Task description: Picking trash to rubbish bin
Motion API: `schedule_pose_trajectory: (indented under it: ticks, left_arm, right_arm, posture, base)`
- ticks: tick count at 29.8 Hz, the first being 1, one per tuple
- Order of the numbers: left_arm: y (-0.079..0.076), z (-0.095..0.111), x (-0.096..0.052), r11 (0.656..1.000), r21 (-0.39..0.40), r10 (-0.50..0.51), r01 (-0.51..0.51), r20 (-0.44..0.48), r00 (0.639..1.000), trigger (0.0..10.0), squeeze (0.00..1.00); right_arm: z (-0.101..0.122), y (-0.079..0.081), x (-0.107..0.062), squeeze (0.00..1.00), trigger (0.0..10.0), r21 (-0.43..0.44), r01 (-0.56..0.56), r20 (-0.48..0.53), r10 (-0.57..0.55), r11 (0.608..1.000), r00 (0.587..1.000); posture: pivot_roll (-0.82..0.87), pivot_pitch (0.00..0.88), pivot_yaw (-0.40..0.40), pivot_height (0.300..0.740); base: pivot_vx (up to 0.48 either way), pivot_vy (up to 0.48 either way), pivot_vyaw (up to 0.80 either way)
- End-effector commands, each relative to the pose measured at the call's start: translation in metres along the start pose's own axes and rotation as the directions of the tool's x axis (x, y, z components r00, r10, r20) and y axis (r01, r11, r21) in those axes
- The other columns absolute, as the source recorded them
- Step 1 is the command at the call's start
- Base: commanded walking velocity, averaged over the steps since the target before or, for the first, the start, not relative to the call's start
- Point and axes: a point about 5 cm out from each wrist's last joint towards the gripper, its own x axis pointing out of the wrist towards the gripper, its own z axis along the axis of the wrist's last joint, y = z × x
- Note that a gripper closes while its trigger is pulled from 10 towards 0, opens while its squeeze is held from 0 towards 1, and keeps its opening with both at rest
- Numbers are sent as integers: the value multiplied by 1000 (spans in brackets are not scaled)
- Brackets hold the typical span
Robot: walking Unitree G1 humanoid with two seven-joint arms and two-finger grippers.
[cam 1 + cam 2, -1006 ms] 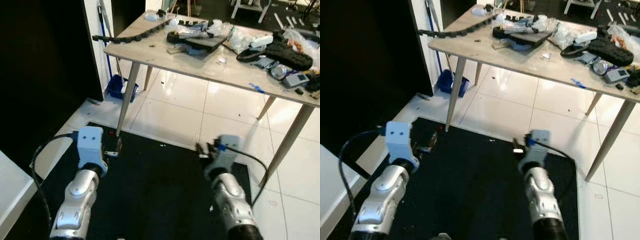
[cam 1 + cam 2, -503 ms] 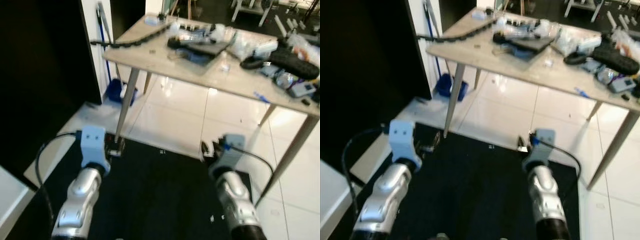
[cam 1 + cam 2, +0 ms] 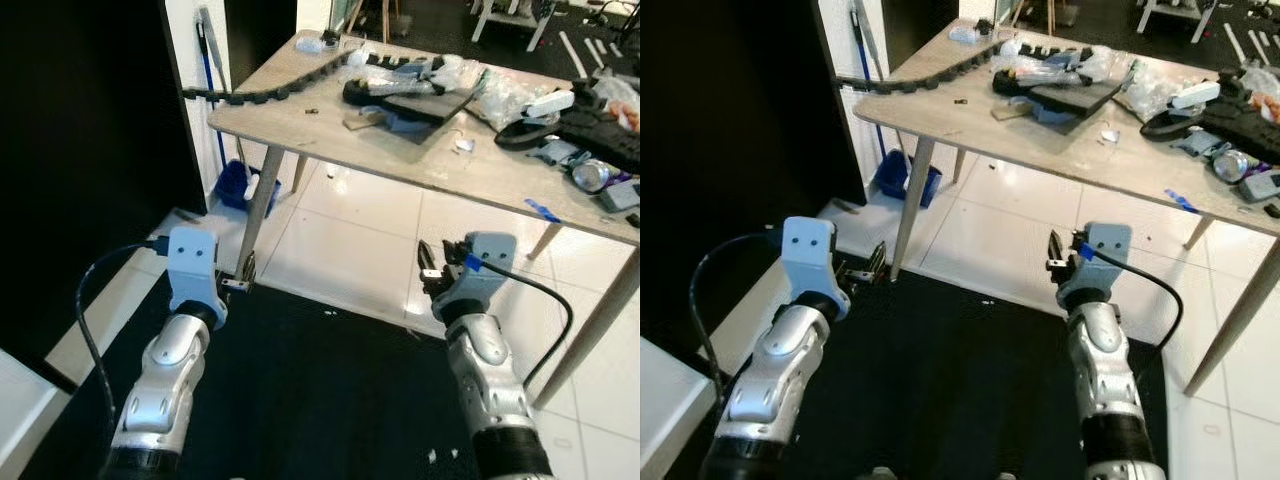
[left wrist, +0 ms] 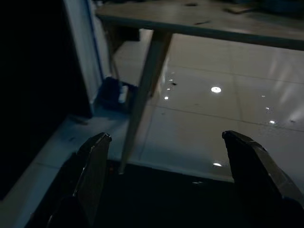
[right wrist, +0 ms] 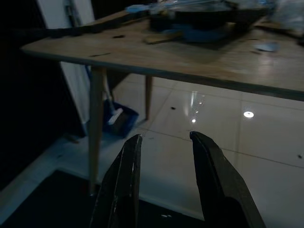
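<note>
While both silver arms were held out forward over a black mat (image 3: 300,400), the left claw (image 4: 166,175) had its two black fingers spread wide with nothing between them, and the right claw (image 5: 164,175) had its fingers parted by a narrower gap, also holding nothing. Both claws hung above the far edge of the mat, well short of the wooden tabletop (image 3: 400,140) that stood ahead on slanted legs over a glossy white tile floor (image 3: 350,230). A black cable (image 3: 95,300) looped from the left wrist, and another black cable (image 3: 545,320) ran from the right wrist. On the tabletop lay a crowded clutter: a long black chain-like strip (image 3: 280,85) running along its left edge, a dark flat board (image 3: 420,95) resting on other things near the middle, crumpled clear plastic bags (image 3: 510,90) just beside it, a small white scrap (image 3: 462,145) on the bare wood, a silver can (image 3: 590,172) lying on its side, and a short blue strip (image 3: 540,208) near the front edge. Which of these counted as trash could not be told, and no rubbish bin could be made out. Under the tabletop's left corner, against a white wall post (image 3: 195,60), a blue dustpan (image 3: 240,180) sat on the floor with a blue-handled tool (image 3: 210,110) leaning upright above it. To the robot's left was a dark doorway (image 3: 80,150).
</note>
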Motion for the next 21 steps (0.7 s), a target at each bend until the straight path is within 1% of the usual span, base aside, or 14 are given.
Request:
schedule_pose_trajectory:
  ticks: [1, 5, 6, 10, 11, 13, 15, 21]
  left_arm:
    - [-3, 3, 1, 1000, -1, -9, 9, 4, 1000, 10000, 0]
    - [-4, 6, 1, 1000, -1, -11, 11, 15, 1000, 10000, 0]
    - [-3, 9, 1, 1000, -2, -12, 12, 24, 1000, 10000, 0]
    - [-4, 12, 2, 1000, -3, -13, 13, 34, 999, 10000, 0]
    - [-4, 15, 3, 1000, -6, -14, 14, 43, 999, 10000, 0]
    - [-6, 16, 4, 1000, -8, -17, 18, 47, 999, 10000, 0]
    - [-7, 15, 4, 1000, -8, -24, 24, 47, 999, 10000, 0]
    - [-8, 14, 3, 1000, -11, -24, 25, 43, 999, 10000, 0]
  right_arm:
    - [2, -5, -2, 0, 10000, -12, 21, 6, -21, 1000, 1000]
    - [8, -4, 0, 0, 10000, -16, 21, 29, -20, 1000, 999]
    - [13, -4, 1, 0, 10000, -16, 20, 53, -19, 1000, 998]
    - [18, -4, 2, 0, 10000, -17, 20, 83, -19, 1000, 996]
    - [23, -5, 3, 0, 10000, -21, 23, 112, -21, 1000, 993]
    - [27, -7, 4, 0, 10000, -29, 32, 135, -28, 999, 991]
    - [27, -9, 3, 0, 10000, -44, 42, 136, -35, 998, 990]
    - [26, -16, 2, 0, 10000, -53, 72, 126, -65, 996, 990]
  posture:
    - [26, 150, -18, 740]
    - [26, 149, -18, 740]
    - [26, 149, -18, 740]
    - [26, 149, -18, 740]
    - [25, 148, -22, 740]
    - [22, 147, -24, 740]
    - [22, 147, -24, 740]
    - [18, 148, -26, 740]
  base:
    - [315, 0, 0]
    - [317, 0, 0]
    - [315, 0, 0]
    - [318, 0, 0]
    - [319, 0, 0]
    - [317, 0, 0]
    - [319, 0, 0]
    - [317, 0, 0]
